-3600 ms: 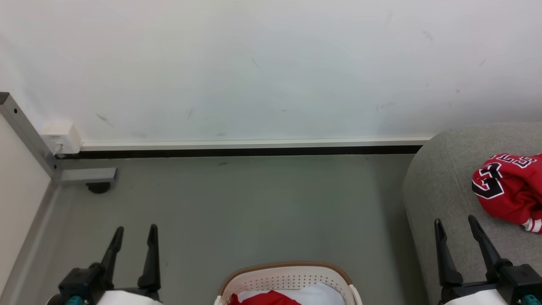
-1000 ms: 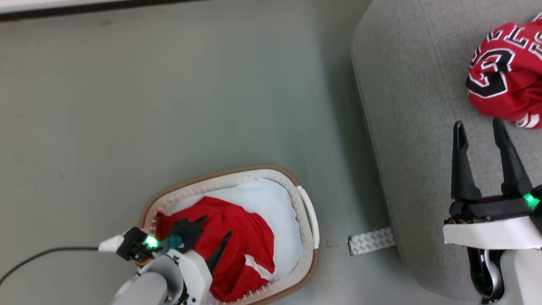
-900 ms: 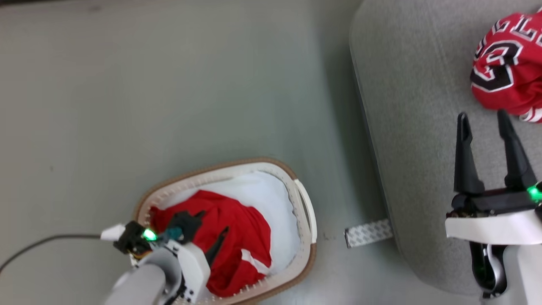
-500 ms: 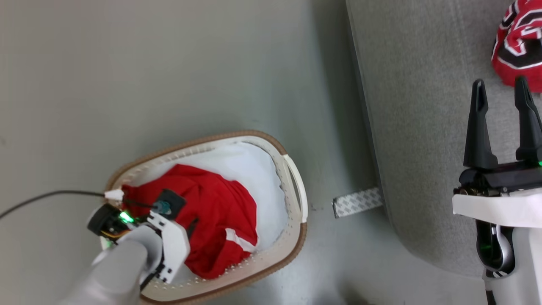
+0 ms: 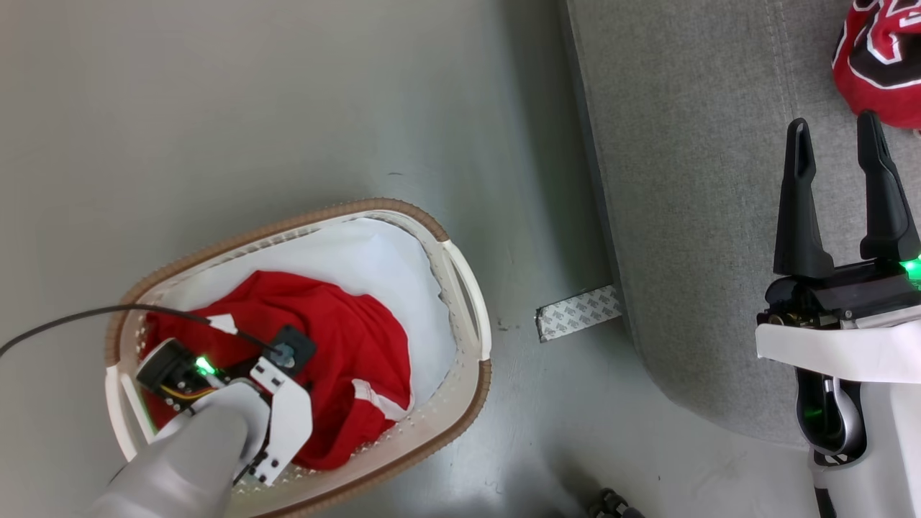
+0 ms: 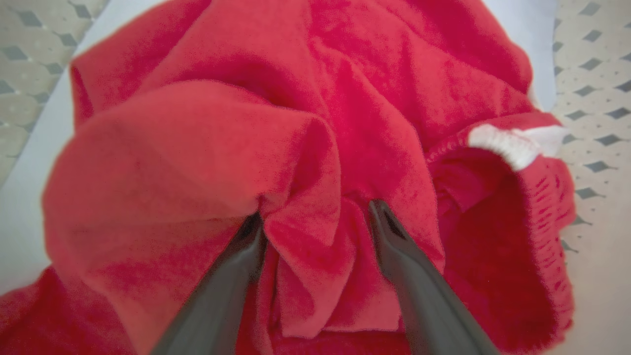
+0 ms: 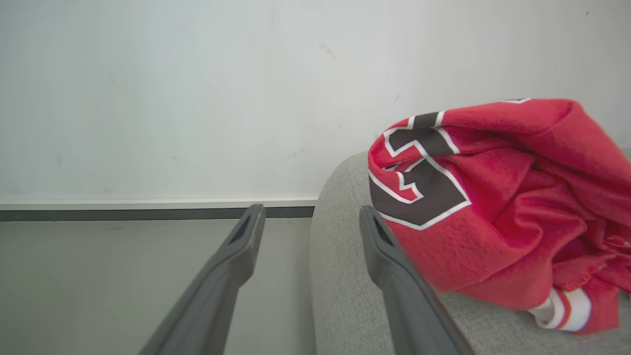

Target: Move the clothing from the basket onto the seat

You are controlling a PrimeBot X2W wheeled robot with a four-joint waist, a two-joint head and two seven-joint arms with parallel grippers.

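The basket point(image 5: 403, 208) sits on the floor point(image 5: 288, 108) at the lower left of the head view. The seat point(image 5: 683, 180) takes up the right side, apart from it. 1 red striped garment point(image 5: 345, 338) lies crumpled inside the basket on a white lining point(image 5: 360, 248). The left end effector point(image 6: 315, 213) is down in the basket. In the left wrist view its 2 fingers stand wide, tips pressed into the cloth, with a raised fold between them that is not pinched. A black cable point(image 5: 72, 316) runs from the left edge of the head view to that wrist.

The right end effector point(image 5: 831, 124) hangs over the seat at the right of the head view, its fingers wide with nothing between them. Just past its tips, in the upper right corner, the numbered garment point(image 5: 881, 65) lies bunched on the seat. The right wrist view shows it on the right, with a black-and-white numeral on its left side and a striped cuff at the lower right. A patterned strip point(image 5: 579, 313) lies on the floor at the seat's edge, between basket and seat.
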